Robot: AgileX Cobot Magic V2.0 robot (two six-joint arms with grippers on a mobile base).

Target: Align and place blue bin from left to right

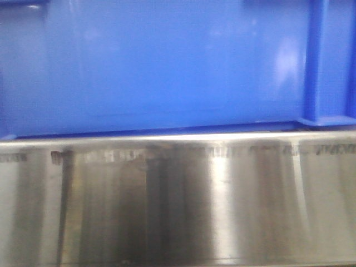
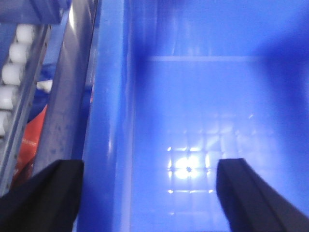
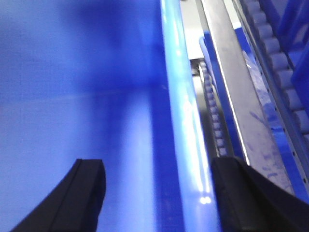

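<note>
The blue bin (image 1: 167,67) fills the upper half of the front view, its smooth wall ending in a raised rib at the right. In the left wrist view I look down into the blue bin (image 2: 203,96). My left gripper (image 2: 149,193) is open and straddles the bin's left wall, one finger outside it and one inside. In the right wrist view my right gripper (image 3: 159,193) is open astride the right rim of the blue bin (image 3: 186,145), with its left finger inside and its right finger outside. Neither gripper's fingers press on the walls.
A brushed steel rail (image 1: 178,206) runs across the front below the bin. Left of the bin are a steel rail (image 2: 67,96), white rollers (image 2: 12,72) and something orange (image 2: 34,140). Right of it are a small roller track (image 3: 212,106), a steel rail (image 3: 231,87) and larger rollers (image 3: 285,87).
</note>
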